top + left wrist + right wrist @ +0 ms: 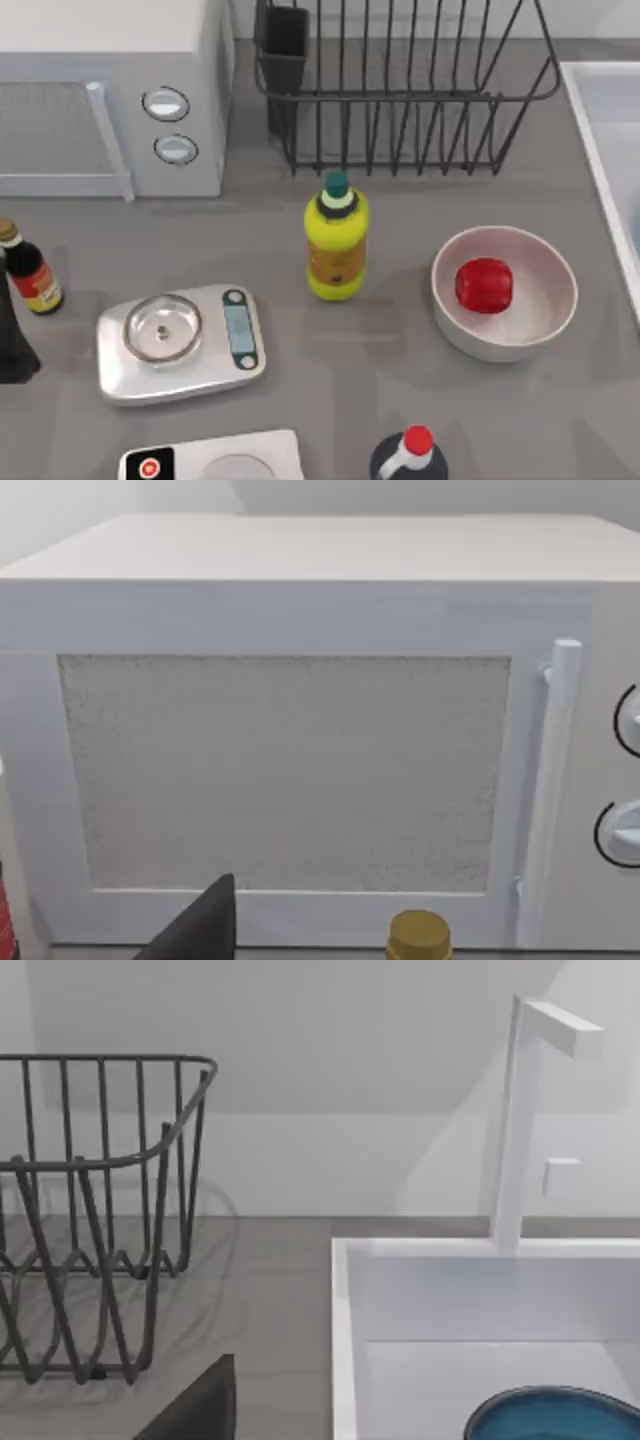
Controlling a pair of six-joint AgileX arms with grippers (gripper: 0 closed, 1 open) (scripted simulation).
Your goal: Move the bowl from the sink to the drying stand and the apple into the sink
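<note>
The teal-blue bowl (555,1415) lies in the white sink (345,1360), below the faucet (510,1130). In the top view the sink (592,130) runs along the right edge. The black wire drying stand (400,97) stands at the back centre with its dark cutlery cup (285,45) at its left corner, and its bars hold nothing; the drying stand (100,1058) stands to the sink's left. The red apple (484,285) rests inside a white bowl (545,320) at front right. A dark part of my right gripper (195,1405) hangs near the sink. My left gripper (195,930) faces the microwave.
A white microwave (110,90) fills the back left. A yellow bottle (336,250) with a green cap stands mid-table. A kitchen scale (180,340) and a dark sauce bottle (30,275) sit at left. Another scale (215,462) and a red-capped bottle (410,455) line the front edge.
</note>
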